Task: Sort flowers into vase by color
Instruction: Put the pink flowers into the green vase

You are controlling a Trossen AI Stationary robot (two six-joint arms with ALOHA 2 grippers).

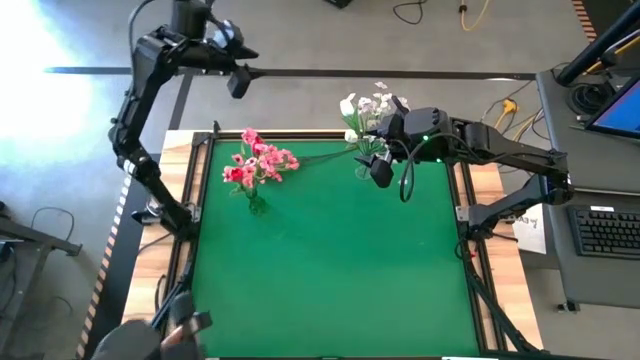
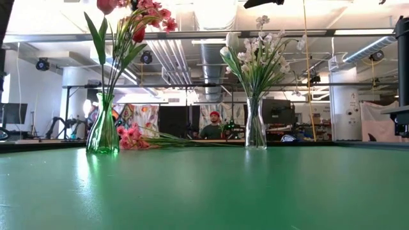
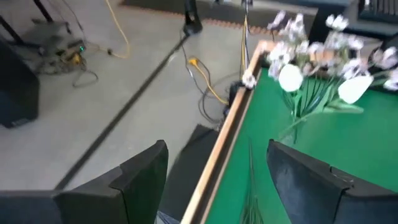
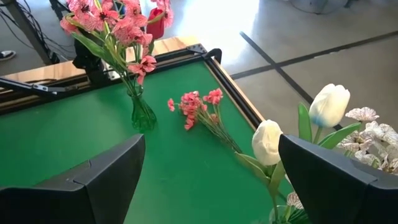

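A green glass vase [image 1: 256,203] [image 2: 102,134] [image 4: 142,112] stands at the far left of the green table and holds pink and red flowers [image 1: 260,165]. A clear vase [image 2: 255,131] at the far middle holds white flowers [image 1: 365,110] [image 3: 323,62] and white tulip buds [image 4: 267,143]. One pink flower [image 1: 251,137] [image 4: 196,106] lies flat on the mat between the vases, its stem [image 1: 320,152] pointing toward the clear vase. My left gripper [image 1: 238,80] [image 3: 217,186] hangs open over the floor beyond the table's far edge. My right gripper [image 1: 379,172] [image 4: 211,186] hovers open just near of the clear vase.
A wooden frame [image 1: 205,140] [image 3: 230,130] borders the mat. Cables [image 1: 505,105] lie on the floor beyond the far edge. A desk with a keyboard [image 1: 608,230] stands to the right. A person [image 2: 214,126] sits far behind the table. The mat's near half is bare green [image 1: 330,280].
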